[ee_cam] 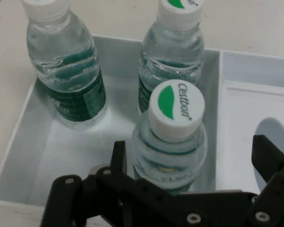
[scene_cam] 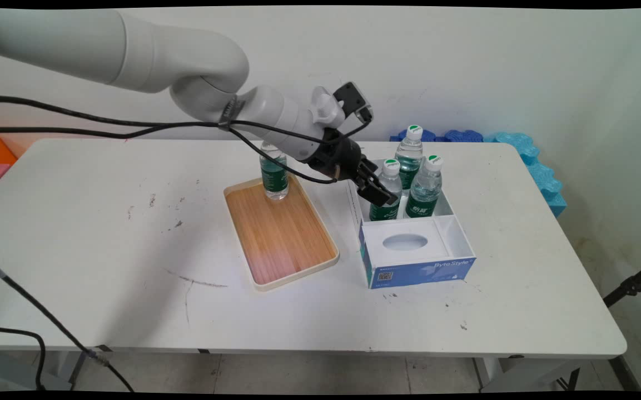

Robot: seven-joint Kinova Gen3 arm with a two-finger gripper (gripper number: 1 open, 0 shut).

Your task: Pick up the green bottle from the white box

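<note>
White surface [scene_cam: 103,233] runs wide under a plain wall, and the jaws [scene_cam: 380,190] hang low over the back compartment of a white and blue box [scene_cam: 420,269] right of centre. They stand open, one finger [ee_cam: 118,158] on each side of the nearest bottle [ee_cam: 173,142], its white cap lettered Cestbon; whether the pads touch the plastic cannot be told. That bottle stands upright at the compartment's near left, close beside the divider wall. Two more bottles stand upright behind it in the same compartment: one [scene_cam: 410,155] at the back, one [scene_cam: 426,186] toward the right wall, with a strip of bare box floor between them and the left wall. The box's front compartment is covered by a white insert with an oval cut-out [scene_cam: 405,242].

Left of the box, just apart from its edge, lies a wooden tray [scene_cam: 292,244] with a pale raised rim, set at a slant. A fourth bottle [scene_cam: 274,176] stands upright at its far end, partly behind the arm; the rest of the tray floor is bare. Blue foam pieces [scene_cam: 526,147] line the surface's far right corner. Scuffed surface lies open to the left and along the near edge.
</note>
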